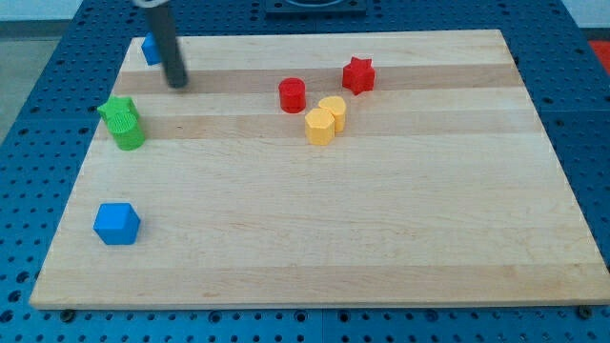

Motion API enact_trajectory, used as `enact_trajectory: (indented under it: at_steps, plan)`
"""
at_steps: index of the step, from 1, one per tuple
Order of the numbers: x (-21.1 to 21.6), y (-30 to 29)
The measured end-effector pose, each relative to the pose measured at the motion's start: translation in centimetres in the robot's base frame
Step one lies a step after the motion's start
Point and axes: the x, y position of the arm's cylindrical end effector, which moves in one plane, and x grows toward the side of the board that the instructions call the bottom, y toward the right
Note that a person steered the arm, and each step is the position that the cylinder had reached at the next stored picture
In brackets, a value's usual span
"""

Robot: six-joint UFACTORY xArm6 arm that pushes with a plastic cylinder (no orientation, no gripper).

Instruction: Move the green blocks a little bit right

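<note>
Two green blocks sit touching near the board's left edge: a green star block (117, 111) and, just below and right of it, a green round block (129, 134). My tip (177, 82) is the lower end of the dark rod coming down from the view's top left. It stands above and to the right of the green blocks, apart from them and touching no block.
A blue block (151, 49) lies at the top left corner, partly behind the rod. Another blue block (117, 224) lies at the lower left. A red cylinder (292, 95), a red star (358, 75) and two touching yellow blocks (325, 120) lie at upper centre on the wooden board (381, 229).
</note>
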Motion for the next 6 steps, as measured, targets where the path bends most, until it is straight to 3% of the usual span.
enact_trajectory:
  at_steps: [1,2,3,4,6]
  plan:
    - [0.0,-6.6]
    - [0.3,-6.8]
    - [4.4,-6.8]
    - [6.5,-6.4]
    - [6.0,1.3]
